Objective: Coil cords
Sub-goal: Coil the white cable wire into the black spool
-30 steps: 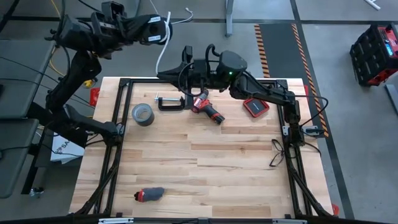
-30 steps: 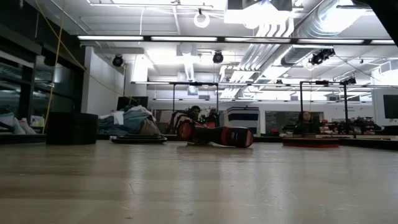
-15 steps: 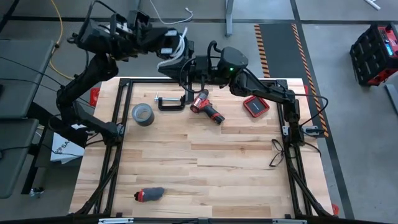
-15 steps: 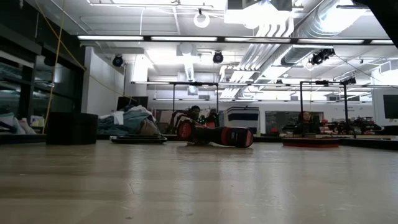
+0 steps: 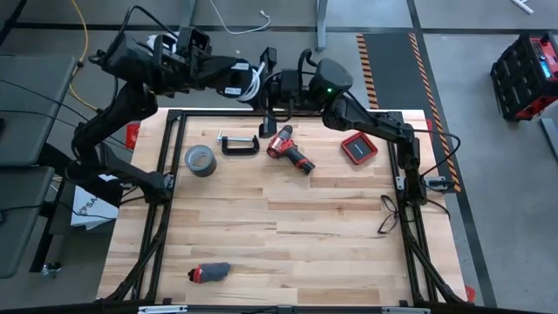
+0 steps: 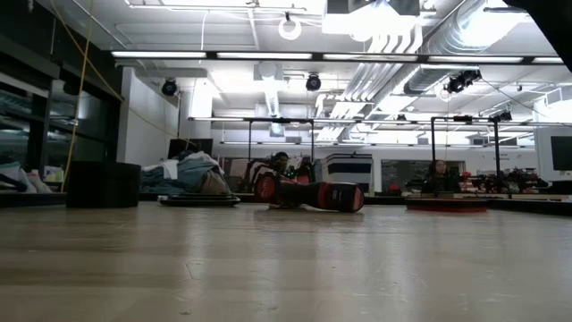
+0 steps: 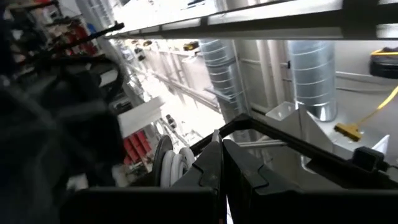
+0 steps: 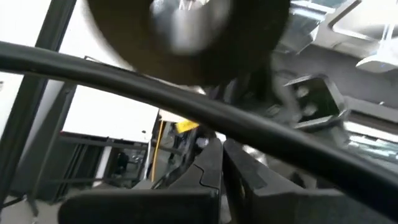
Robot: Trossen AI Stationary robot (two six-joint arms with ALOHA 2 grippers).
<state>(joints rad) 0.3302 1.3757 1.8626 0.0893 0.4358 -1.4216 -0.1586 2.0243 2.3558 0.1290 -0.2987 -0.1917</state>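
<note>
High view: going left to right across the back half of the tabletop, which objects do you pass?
Grey tape roll → black C-clamp → red and black drill → flat red case.

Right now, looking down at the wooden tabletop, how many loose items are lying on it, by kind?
Tape roll: 1
Black clamp: 1
Red and black drill: 1
Flat red and black device: 1
Small black and red tool: 1
Thin black cord: 1
Total: 6
</note>
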